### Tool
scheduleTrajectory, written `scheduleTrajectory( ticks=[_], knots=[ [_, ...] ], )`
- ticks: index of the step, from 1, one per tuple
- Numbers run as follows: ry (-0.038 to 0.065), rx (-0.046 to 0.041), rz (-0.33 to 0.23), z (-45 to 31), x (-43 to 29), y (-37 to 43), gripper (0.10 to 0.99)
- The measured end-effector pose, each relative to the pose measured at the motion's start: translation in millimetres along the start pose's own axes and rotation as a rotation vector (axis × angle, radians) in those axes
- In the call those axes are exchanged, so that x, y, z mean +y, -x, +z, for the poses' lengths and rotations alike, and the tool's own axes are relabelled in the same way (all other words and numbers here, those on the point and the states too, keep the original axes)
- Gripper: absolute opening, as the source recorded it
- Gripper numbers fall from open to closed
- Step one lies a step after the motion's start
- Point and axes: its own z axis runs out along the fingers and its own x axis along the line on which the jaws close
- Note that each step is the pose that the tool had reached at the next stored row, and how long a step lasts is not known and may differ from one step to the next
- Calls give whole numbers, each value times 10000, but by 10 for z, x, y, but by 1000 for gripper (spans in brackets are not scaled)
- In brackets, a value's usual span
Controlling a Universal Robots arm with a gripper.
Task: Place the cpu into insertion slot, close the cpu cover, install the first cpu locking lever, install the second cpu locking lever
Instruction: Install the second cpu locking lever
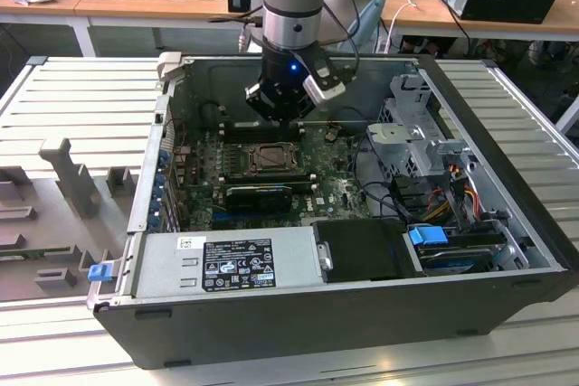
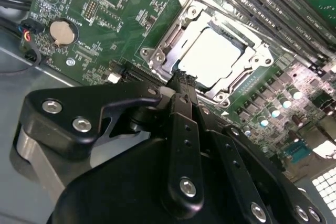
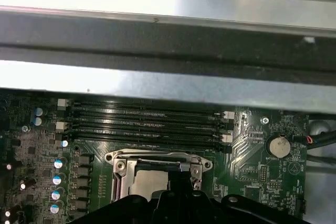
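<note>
Fingers [image 2: 181, 80] pressed together, empty, hover at the edge of the insertion slot [image 2: 210, 56], where the cpu [image 2: 218, 59] already sits with the cpu cover [image 2: 168, 43] framing it. I judge slow, level descent onto the slot's edge matters most now.

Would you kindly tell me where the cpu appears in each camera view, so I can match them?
Exterior view: the cpu lies mid-board, below the gripper.
Second wrist view: pale square beyond the fingertips.
First wrist view: partly seen under the cpu cover.
Shared landmark: coin battery.
</note>
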Motion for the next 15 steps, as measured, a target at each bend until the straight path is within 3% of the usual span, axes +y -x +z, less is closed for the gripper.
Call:
scheduleTrajectory(
  ticks=[6,12,15],
  knots=[
    [-2,1,0,-20,-31,-2,106],
    [-4,1,-1,-206,-24,0,106],
    [-2,0,-2,-211,-35,-1,106]
  ],
)
